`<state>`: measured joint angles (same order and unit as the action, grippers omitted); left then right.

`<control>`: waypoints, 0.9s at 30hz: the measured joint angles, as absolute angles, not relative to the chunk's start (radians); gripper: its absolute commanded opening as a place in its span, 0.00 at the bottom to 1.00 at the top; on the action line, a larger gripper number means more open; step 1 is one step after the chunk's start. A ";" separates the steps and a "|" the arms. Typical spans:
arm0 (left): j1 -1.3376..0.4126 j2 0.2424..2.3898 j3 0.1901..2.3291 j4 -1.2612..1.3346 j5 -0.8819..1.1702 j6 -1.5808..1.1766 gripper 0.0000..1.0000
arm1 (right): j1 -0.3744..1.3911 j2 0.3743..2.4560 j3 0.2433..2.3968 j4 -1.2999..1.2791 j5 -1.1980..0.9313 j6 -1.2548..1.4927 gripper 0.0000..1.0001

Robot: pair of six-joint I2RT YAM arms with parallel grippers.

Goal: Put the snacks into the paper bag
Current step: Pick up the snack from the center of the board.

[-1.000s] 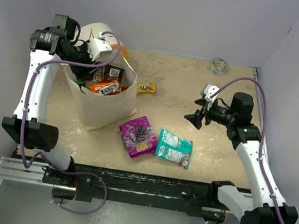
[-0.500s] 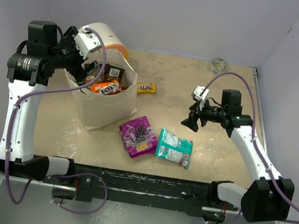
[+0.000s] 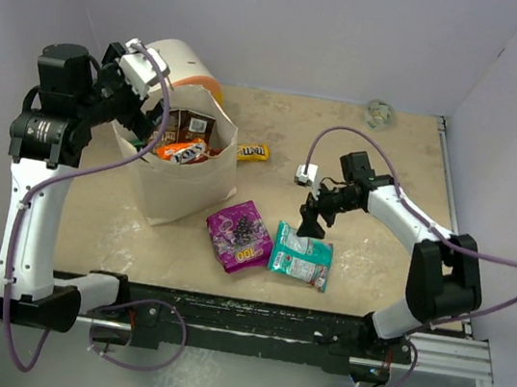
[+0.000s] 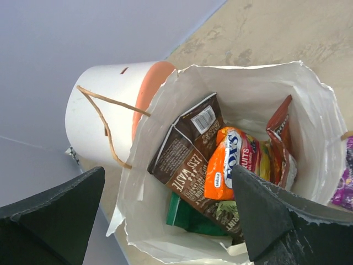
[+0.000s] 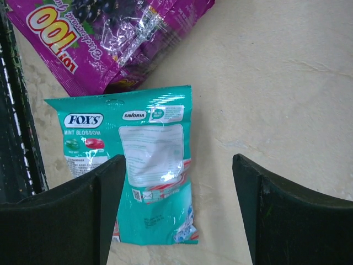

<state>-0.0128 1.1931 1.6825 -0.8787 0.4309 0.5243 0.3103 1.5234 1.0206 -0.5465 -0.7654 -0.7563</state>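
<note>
The left pincer (image 4: pixel 165 210) is held wide apart above the open paper bag (image 3: pixel 191 188), in which a brown packet (image 4: pixel 187 160) and an orange packet (image 4: pixel 226 165) are seen. The right pincer (image 3: pixel 312 223) is spread apart, empty, just over the teal packet (image 3: pixel 302 256), which is laid flat on the table (image 3: pixel 388 174) beside the purple packet (image 3: pixel 240 235).

I see the left arm (image 3: pixel 30 208) raised high from its base, with the long link almost vertical and the top part bent over to the right. Its wrist is tilted down. The left gripper (image 3: pixel 151 129) points mostly sideways, slanting a little down, its two fingers (image 4: pixel 55 221) spread fully apart, and there is nothing between them. The right arm (image 3: pixel 402 207) is bent at the elbow and reaches across to the left, lower than the other one. The right gripper (image 3: pixel 312 225) points down, its fingers (image 5: pixel 71 215) parted widely and holding nothing.
</note>
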 measured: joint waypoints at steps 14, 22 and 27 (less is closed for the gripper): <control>-0.013 1.103 1.613 -0.791 0.550 0.416 0.99 | 0.376 1.812 1.155 -0.641 -0.777 -0.826 0.74; -0.013 1.107 1.583 -0.767 0.581 0.384 0.99 | 0.380 1.887 1.168 -0.713 -0.831 -0.866 0.68; -0.013 1.107 1.571 -0.764 0.588 0.377 0.99 | 0.381 1.922 1.197 -0.757 -0.865 -0.892 0.64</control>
<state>-0.0128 1.1072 1.5715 -0.7643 0.5884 0.3775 0.3805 1.9224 1.1969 -0.7574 -0.8650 -0.8921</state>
